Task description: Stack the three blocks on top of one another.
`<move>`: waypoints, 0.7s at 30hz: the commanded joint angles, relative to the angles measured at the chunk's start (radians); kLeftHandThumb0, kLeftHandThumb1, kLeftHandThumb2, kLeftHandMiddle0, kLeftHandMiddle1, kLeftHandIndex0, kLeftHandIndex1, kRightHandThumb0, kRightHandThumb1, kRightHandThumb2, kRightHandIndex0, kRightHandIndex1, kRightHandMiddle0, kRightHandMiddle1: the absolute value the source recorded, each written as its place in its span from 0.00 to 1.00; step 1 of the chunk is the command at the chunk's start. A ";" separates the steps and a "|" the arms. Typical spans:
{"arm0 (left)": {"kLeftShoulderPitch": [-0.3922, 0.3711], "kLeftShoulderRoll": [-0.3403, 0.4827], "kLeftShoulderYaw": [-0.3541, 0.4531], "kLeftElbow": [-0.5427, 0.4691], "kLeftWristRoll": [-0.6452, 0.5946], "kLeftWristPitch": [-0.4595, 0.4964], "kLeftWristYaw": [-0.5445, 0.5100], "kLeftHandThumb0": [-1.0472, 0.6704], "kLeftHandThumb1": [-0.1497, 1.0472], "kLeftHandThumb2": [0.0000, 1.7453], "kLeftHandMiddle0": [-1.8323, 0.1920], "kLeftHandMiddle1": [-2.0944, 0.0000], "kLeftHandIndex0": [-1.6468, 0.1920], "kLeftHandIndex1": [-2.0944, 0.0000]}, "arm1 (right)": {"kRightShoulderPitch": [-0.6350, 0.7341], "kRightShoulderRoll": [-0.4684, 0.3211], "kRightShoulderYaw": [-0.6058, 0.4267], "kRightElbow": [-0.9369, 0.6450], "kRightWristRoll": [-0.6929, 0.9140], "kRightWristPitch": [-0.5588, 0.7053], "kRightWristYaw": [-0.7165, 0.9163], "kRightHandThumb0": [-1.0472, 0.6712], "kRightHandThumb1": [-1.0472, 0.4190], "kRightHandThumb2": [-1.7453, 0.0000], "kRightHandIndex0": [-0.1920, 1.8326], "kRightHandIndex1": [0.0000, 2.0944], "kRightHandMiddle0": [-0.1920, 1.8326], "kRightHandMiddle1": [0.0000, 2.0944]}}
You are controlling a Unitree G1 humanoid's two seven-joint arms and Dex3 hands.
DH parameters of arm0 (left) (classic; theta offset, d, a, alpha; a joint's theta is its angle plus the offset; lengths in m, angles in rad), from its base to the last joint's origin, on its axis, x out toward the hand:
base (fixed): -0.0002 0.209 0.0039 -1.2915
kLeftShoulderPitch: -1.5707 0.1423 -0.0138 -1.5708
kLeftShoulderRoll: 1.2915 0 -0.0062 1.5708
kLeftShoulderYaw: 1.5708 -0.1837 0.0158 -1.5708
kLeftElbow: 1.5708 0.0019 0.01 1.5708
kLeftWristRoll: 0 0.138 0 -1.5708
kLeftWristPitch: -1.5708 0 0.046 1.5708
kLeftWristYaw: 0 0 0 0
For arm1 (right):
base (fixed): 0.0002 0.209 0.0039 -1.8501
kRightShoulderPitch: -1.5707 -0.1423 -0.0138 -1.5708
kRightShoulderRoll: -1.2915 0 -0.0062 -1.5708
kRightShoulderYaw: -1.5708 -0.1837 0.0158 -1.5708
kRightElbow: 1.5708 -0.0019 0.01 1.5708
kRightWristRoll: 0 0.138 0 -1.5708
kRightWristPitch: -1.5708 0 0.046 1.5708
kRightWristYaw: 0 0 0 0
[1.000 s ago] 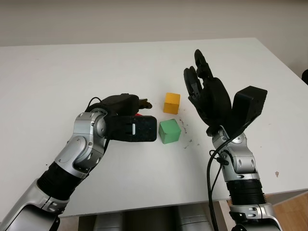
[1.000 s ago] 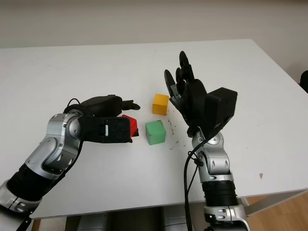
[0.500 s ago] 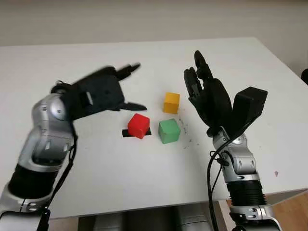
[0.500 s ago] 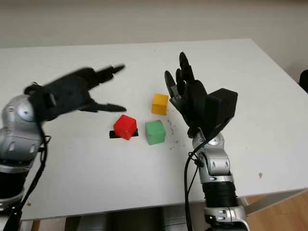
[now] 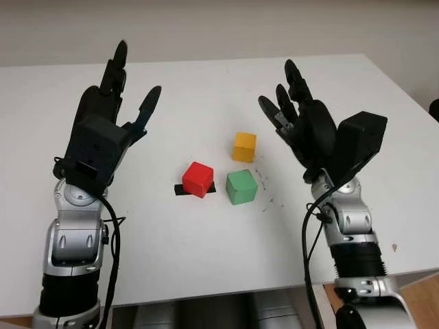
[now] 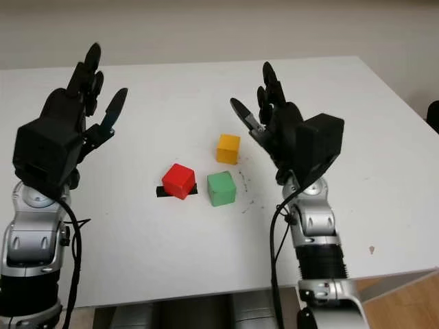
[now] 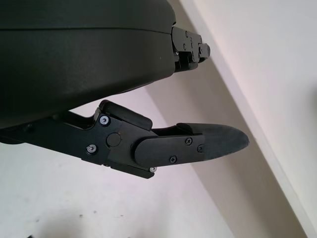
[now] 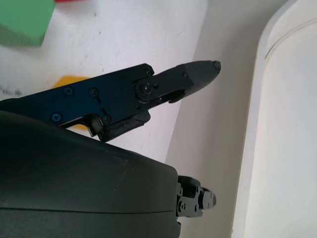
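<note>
I seem to be in a lab or plain test room. In front of me is a bare white table against a blank pale wall at twelve o'clock, with a strip of wooden floor at five o'clock. A small piece of black tape marks the tabletop near the middle.

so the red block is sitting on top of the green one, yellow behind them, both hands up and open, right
Not quite. In the left eye view the red block sits on the table beside the green block, not on it. The yellow block is behind them, and the left hand and right hand are raised and open.
</note>
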 commanded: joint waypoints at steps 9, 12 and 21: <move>0.090 -0.042 0.008 0.034 -0.049 -0.155 0.111 0.24 1.00 0.31 0.88 0.97 0.88 0.97 | -0.230 -0.158 0.119 0.331 -0.216 -0.198 0.030 0.26 0.10 0.98 0.22 0.10 0.19 0.10; 0.100 -0.045 0.009 0.026 -0.061 -0.158 0.120 0.23 1.00 0.30 0.88 0.97 0.88 0.97 | -0.288 -0.184 0.166 0.418 -0.285 -0.213 0.031 0.26 0.12 0.98 0.23 0.10 0.19 0.11; 0.109 -0.048 0.008 0.020 -0.097 -0.149 0.118 0.23 1.00 0.26 0.87 0.97 0.87 0.97 | -0.385 -0.207 0.282 0.609 -0.416 -0.312 0.036 0.27 0.15 0.97 0.22 0.08 0.20 0.11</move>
